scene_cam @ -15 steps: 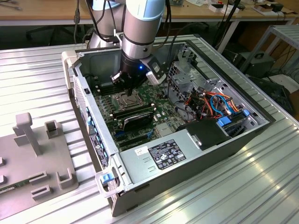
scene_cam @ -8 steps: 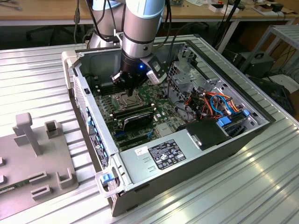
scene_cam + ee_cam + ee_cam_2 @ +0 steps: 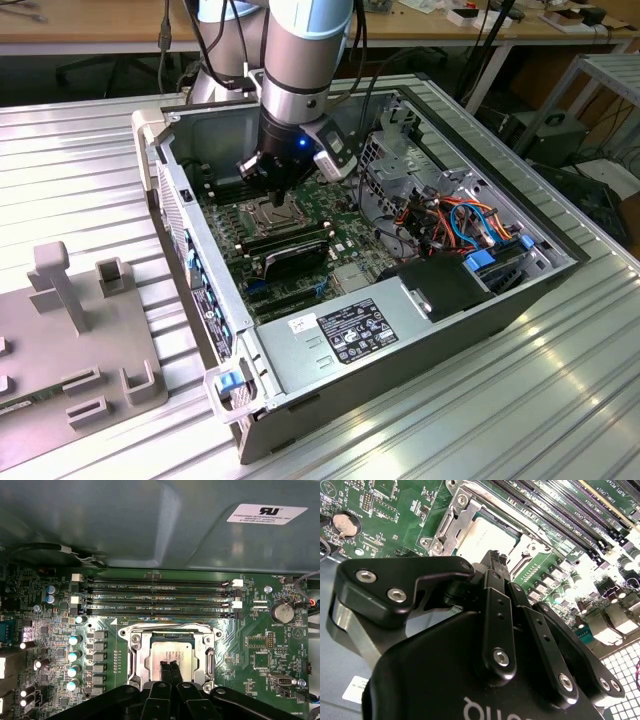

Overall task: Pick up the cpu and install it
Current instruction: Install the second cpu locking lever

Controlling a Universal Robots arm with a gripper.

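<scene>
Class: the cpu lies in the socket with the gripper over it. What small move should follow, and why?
Probably a short lift straight up. In the first wrist view the cpu lies flat inside the socket, and the gripper sits over its face with jaws shut together, holding nothing. Rising would clear it without dragging the chip.

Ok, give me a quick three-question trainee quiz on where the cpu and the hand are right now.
1. True or false: the cpu lies inside the socket.
2. The hand has its fingers: A) spread wide, B) closed together over the cpu, C) gripping a memory stick.
3. What lies between the socket and the case wall?
Key: 1 true; 2 B; 3 the memory slots.
</scene>
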